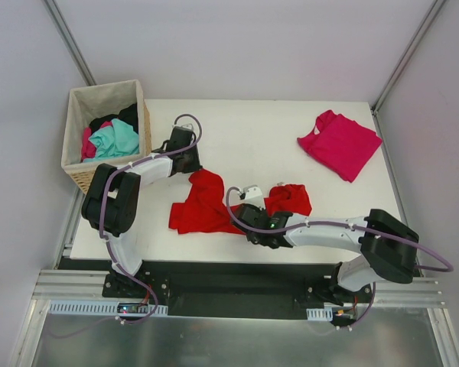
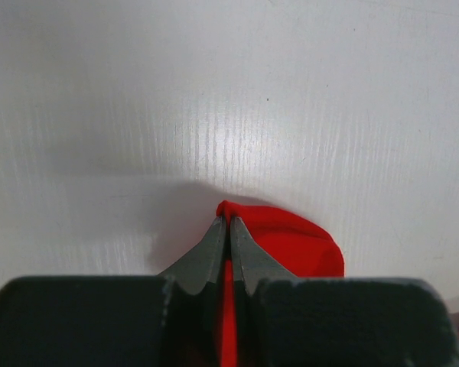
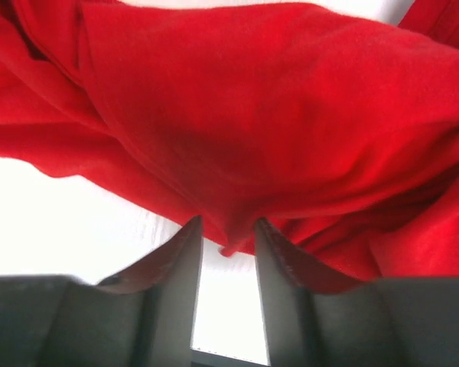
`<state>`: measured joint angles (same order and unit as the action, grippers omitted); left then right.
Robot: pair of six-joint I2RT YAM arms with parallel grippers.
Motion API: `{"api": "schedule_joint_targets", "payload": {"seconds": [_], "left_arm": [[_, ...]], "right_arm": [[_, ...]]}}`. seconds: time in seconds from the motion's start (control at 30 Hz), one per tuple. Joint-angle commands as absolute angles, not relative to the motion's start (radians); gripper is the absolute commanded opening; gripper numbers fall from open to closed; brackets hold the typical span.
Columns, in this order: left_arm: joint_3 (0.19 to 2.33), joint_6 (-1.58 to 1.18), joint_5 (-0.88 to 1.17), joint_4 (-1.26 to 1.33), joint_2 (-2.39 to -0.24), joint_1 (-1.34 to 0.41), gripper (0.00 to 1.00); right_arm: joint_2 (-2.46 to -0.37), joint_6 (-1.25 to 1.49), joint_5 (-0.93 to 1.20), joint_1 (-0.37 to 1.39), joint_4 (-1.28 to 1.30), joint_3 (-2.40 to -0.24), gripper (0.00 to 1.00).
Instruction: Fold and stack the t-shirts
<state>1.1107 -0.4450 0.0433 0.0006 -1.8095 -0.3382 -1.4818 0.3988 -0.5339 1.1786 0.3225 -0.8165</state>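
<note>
1. Right pincer (image 3: 228, 229), near edge of the surface (image 1: 252, 138): we see its fingers parted around a hem fold of the red t-shirt (image 1: 206, 208), not yet pinching.
2. Red t-shirt: crumpled and unfolded at the near middle. We judge it is being taken at two points so it can be spread flat.
3. Left pincer (image 2: 223, 223): clamped on the shirt's far-left corner.
4. Magenta-pink t-shirt (image 1: 340, 144): far right corner, seemingly folded, well apart.
5. Lined basket (image 1: 105, 86): beside the far left corner, holding other clothes.

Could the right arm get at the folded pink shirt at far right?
Probably yes: only bare table separates it from the pink shirt, though the right gripper now straddles an edge of the red shirt.
</note>
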Motion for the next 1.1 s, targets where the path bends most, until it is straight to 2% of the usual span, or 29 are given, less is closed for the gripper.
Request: {"api": "schedule_joint_targets", "payload": {"seconds": [0.0, 0.2, 0.47, 0.57, 0.63, 0.93, 1.07], "left_arm": [[1.098, -0.442, 0.029, -0.003, -1.775, -0.325, 0.00], [1.095, -0.442, 0.026, -0.003, -1.773, -0.325, 0.00], [1.089, -0.439, 0.017, -0.003, -1.773, -0.324, 0.00], [1.086, -0.439, 0.017, -0.003, -1.773, -0.324, 0.00], [1.086, -0.439, 0.014, -0.003, -1.773, -0.324, 0.00], [1.080, -0.439, 0.008, 0.023, -1.750, -0.324, 0.00], [1.091, -0.430, 0.005, 0.008, -1.671, -0.324, 0.00]], "right_arm": [[-1.499, 0.394, -0.532, 1.172, 0.308, -0.856, 0.33], [-1.503, 0.402, -0.535, 1.172, 0.311, -0.848, 0.22], [-1.500, 0.416, -0.543, 1.164, 0.299, -0.815, 0.16], [-1.505, 0.419, -0.538, 1.160, 0.290, -0.804, 0.10], [-1.505, 0.422, -0.537, 1.158, 0.284, -0.796, 0.01], [-1.451, 0.407, -0.568, 1.152, 0.288, -0.781, 0.01], [-1.390, 0.339, -0.639, 1.152, 0.369, -0.900, 0.01]]}}
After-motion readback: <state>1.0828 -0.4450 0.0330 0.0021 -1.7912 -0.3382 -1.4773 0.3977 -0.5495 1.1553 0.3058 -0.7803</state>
